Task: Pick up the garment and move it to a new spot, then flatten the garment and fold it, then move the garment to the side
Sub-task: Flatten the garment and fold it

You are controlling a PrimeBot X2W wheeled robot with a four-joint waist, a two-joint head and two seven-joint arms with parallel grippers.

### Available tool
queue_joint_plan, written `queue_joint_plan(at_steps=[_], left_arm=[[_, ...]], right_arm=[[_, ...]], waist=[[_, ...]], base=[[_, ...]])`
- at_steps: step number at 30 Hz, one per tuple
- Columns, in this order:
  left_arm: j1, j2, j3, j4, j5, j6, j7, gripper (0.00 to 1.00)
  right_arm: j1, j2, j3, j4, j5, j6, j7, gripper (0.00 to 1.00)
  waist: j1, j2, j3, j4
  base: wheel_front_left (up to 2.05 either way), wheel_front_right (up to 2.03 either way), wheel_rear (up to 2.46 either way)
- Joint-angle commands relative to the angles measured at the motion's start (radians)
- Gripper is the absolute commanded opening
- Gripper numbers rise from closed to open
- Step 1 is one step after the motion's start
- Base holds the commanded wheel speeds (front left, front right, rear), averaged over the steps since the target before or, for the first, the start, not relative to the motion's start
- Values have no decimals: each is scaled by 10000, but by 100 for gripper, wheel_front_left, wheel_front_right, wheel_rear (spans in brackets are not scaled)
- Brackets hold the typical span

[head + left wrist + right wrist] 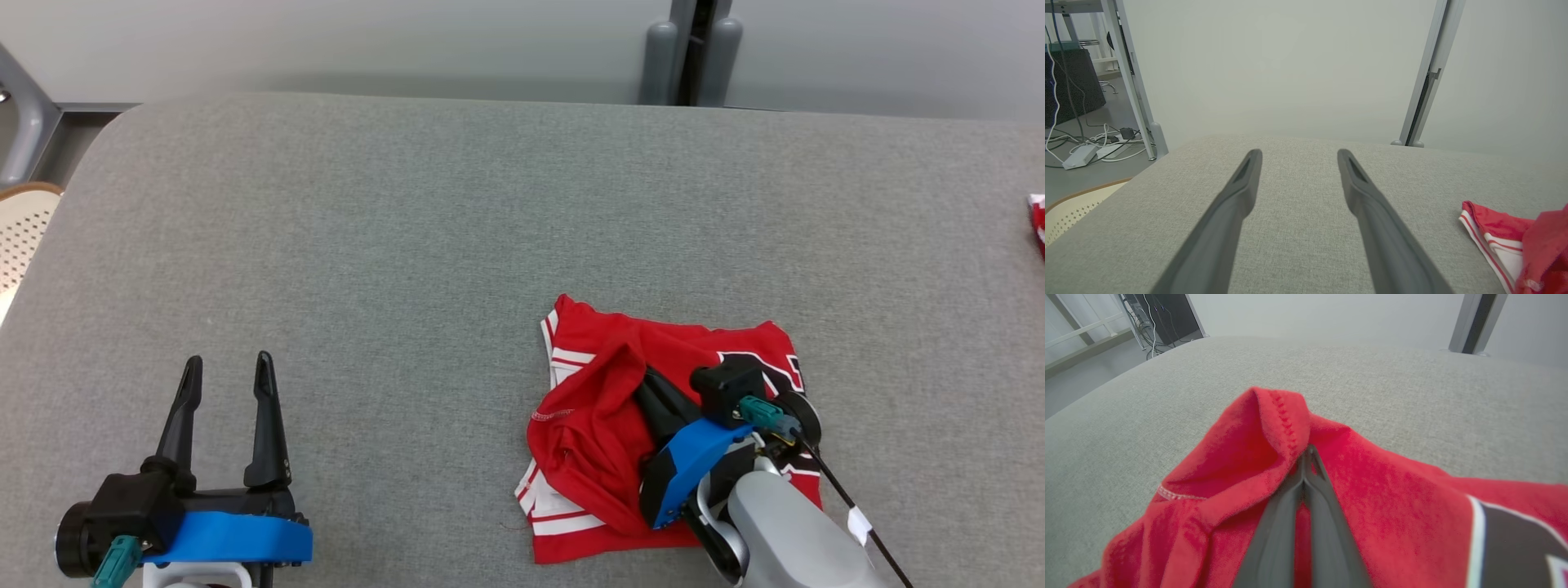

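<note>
On the table [408, 245], right gripper [1306, 452] pinches the garment [584, 425], left gripper [229, 367] gapes empty; a short move to the left seems wisest.

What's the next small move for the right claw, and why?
Probably move the right claw a little to the left and lay the fold down. It is shut on a raised fold of the red garment, whose bulk lies crumpled on the grey table, while the left claw sits open, apart from it.

Probably a lab: floor cables [1094, 143], metal frame [1131, 81], padded table [408, 245].
</note>
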Motion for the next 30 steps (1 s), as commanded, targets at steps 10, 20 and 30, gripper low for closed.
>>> queue_joint_plan(at_steps=[10, 20, 30], left_arm=[[-73, 29, -68, -4, -101, 121, -36, 100], [-85, 30, -122, -25, -151, 197, -36, 100], [-14, 30, -45, -87, -40, 205, -36, 100]], right_arm=[[-325, 41, 1831, 243, 1246, -5, -272, 0], [500, 36, 4009, -776, 2294, -5, -353, 0], [570, 32, 4659, -1756, 2567, -5, -349, 0]], waist=[[0, 0, 65, 310], [0, 0, 48, 139], [0, 0, -37, -214]], base=[[0, 0, 0], [0, 0, 0], [0, 0, 0]])
